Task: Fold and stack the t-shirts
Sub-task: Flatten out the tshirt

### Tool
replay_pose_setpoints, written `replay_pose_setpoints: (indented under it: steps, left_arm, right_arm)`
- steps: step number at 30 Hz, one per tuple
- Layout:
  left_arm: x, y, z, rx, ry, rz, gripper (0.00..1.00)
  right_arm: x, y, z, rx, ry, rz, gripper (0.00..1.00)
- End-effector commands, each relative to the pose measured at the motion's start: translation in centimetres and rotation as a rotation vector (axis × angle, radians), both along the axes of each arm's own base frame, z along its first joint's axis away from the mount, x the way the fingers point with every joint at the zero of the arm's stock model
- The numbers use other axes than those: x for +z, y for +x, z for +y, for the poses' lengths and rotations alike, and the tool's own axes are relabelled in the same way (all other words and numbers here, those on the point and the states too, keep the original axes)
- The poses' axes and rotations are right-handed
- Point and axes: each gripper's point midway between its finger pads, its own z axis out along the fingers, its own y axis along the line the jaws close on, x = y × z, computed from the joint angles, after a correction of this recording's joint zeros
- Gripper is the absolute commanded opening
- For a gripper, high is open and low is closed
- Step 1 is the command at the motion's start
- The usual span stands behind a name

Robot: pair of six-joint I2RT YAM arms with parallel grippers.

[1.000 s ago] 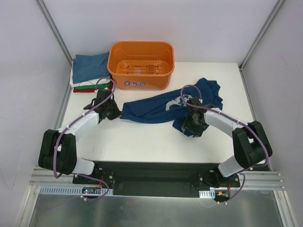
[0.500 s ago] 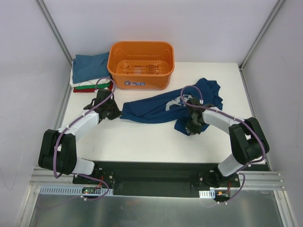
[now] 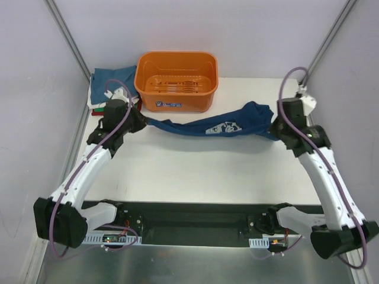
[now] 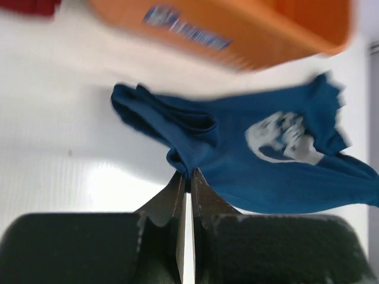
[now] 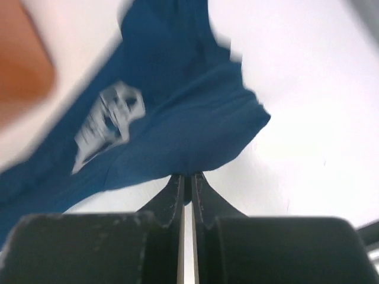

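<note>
Over the white table point(image 3: 195, 171), the navy tee point(image 3: 207, 125) hangs stretched between both arms, just in front of the orange basket point(image 3: 176, 80), print facing up. The folded tees point(image 3: 109, 83) are stacked left of the basket. The left gripper point(image 4: 185, 177) pinches the tee's left end, fingers pressed together on cloth. The right gripper point(image 5: 185, 180) likewise clamps its right end.

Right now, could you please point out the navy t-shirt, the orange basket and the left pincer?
navy t-shirt point(image 3: 222, 127): top view, on its white print.
orange basket point(image 3: 189, 102): top view, on its front wall.
left pincer point(image 4: 187, 174): left wrist view, midway between the fingertips, shut on the cloth.
</note>
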Motion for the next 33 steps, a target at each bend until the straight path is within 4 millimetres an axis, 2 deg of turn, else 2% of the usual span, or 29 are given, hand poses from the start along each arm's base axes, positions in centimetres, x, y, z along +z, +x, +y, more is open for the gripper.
replay_pose_setpoints:
  steps: [1, 2, 4, 5, 8, 9, 11, 12, 15, 16, 18, 20, 23, 24, 27, 29, 31, 33]
  left_arm:
    - [13.2, 0.3, 0.2, -0.021, -0.005, -0.381, 0.00]
    - [14.8, 0.0, 0.2, -0.021, -0.008, -0.422, 0.00]
    - [19.5, -1.3, 0.7, -0.013, -0.014, -0.544, 0.00]
    - [21.0, -1.8, 0.9, -0.014, -0.014, -0.582, 0.00]
    - [27.4, -4.8, 1.6, -0.020, -0.025, -0.750, 0.00]
    - [28.9, -6.0, 1.8, -0.029, -0.021, -0.797, 0.00]
    - [31.8, -8.1, 1.5, -0.078, -0.036, -0.875, 0.00]
    - [32.8, -9.4, 1.5, -0.095, -0.040, -0.911, 0.00]
    - [35.6, -13.1, 1.4, -0.148, -0.069, -1.003, 0.00]
    - [36.1, -13.9, 1.5, -0.153, -0.073, -1.022, 0.00]
    - [37.5, -16.3, 1.9, -0.162, -0.083, -1.072, 0.00]
    - [38.7, -18.3, 1.9, -0.192, -0.088, -1.114, 0.00]
    - [40.5, -21.3, 2.2, -0.218, -0.099, -1.179, 0.00]
    - [40.6, -22.1, 2.0, -0.241, -0.100, -1.186, 0.00]
    - [41.6, -23.4, 2.2, -0.250, -0.104, -1.212, 0.00]
    - [41.8, -23.6, 2.2, -0.250, -0.104, -1.215, 0.00]
    - [41.6, -22.6, 2.3, -0.230, -0.095, -1.192, 0.00]
    - [40.9, -20.5, 2.3, -0.202, -0.074, -1.149, 0.00]
  right_arm:
    - [9.8, -1.6, -4.5, -0.039, -0.172, -0.222, 0.00]
    - [12.7, -1.6, -4.9, -0.052, -0.166, -0.306, 0.00]
    - [16.4, -2.6, -6.0, -0.063, -0.199, -0.402, 0.01]
    - [19.4, -3.2, -6.4, -0.073, -0.201, -0.482, 0.01]
    - [24.2, -5.2, -7.5, -0.053, -0.261, -0.597, 0.01]
    - [26.8, -6.4, -7.4, -0.031, -0.249, -0.669, 0.01]
    - [29.6, -7.8, -7.5, 0.010, -0.275, -0.737, 0.01]
    - [32.1, -8.9, -7.0, 0.057, -0.267, -0.807, 0.01]
    - [35.2, -10.8, -6.6, 0.131, -0.290, -0.898, 0.01]
    - [36.8, -12.1, -6.8, 0.131, -0.285, -0.953, 0.01]
    - [38.5, -13.6, -6.4, 0.175, -0.289, -1.015, 0.01]
    - [40.5, -16.1, -6.6, 0.186, -0.280, -1.105, 0.00]
    - [42.3, -18.7, -6.1, 0.235, -0.260, -1.208, 0.01]
    - [42.8, -20.0, -5.8, 0.265, -0.251, -1.250, 0.01]
    - [43.5, -21.8, -5.4, 0.304, -0.246, -1.312, 0.01]
    - [43.5, -21.5, -5.7, 0.288, -0.257, -1.306, 0.01]
    - [43.0, -20.1, -6.0, 0.260, -0.285, -1.262, 0.00]
    - [41.6, -16.9, -6.0, 0.235, -0.311, -1.171, 0.01]
